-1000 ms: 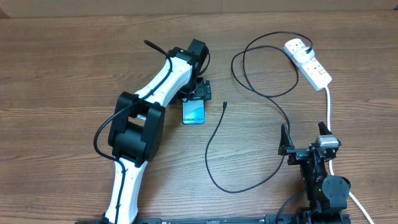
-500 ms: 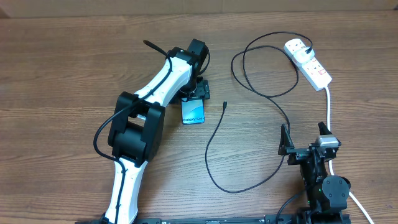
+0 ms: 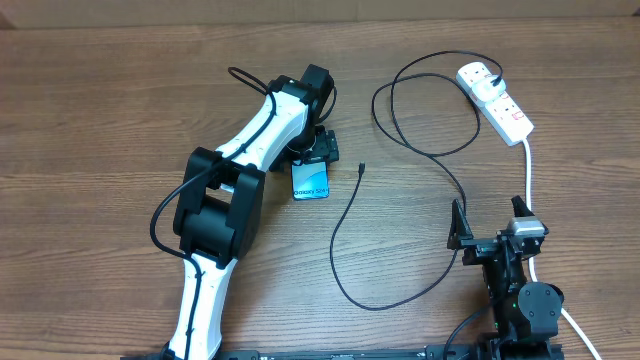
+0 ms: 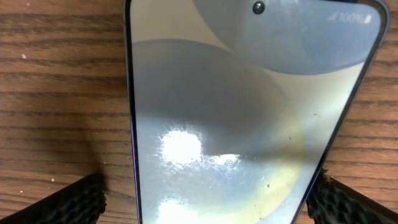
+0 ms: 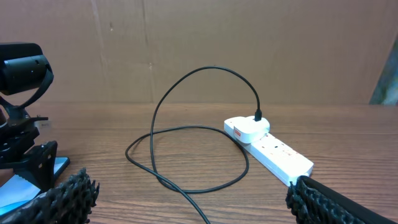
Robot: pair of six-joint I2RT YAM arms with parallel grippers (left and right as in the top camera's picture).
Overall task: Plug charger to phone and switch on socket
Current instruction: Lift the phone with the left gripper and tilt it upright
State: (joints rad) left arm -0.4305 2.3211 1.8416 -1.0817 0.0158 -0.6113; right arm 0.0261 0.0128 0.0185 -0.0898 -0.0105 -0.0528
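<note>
While right gripper (image 3: 489, 222) sits at near edge of brown wooden table (image 3: 100, 100), fingers released and empty, charger (image 3: 345, 225) cable curves past just beside it. Further on, phone (image 4: 249, 124) lies flat, screen up, between wide-spread fingers (image 4: 81, 199) of left gripper (image 4: 208, 202) (not clamped). Connector tip (image 3: 361, 168) just beside phone, not touching. Far right: socket (image 3: 497, 100), charger plug (image 3: 497, 80) seated in it, white lead (image 3: 528, 170) running back toward near edge. Cardboard wall (image 5: 249, 50) behind.

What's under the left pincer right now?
The phone, flat on the table, screen up, with the open left pincer standing one finger on each side. From overhead, the pincer covers the phone's far end.
</note>
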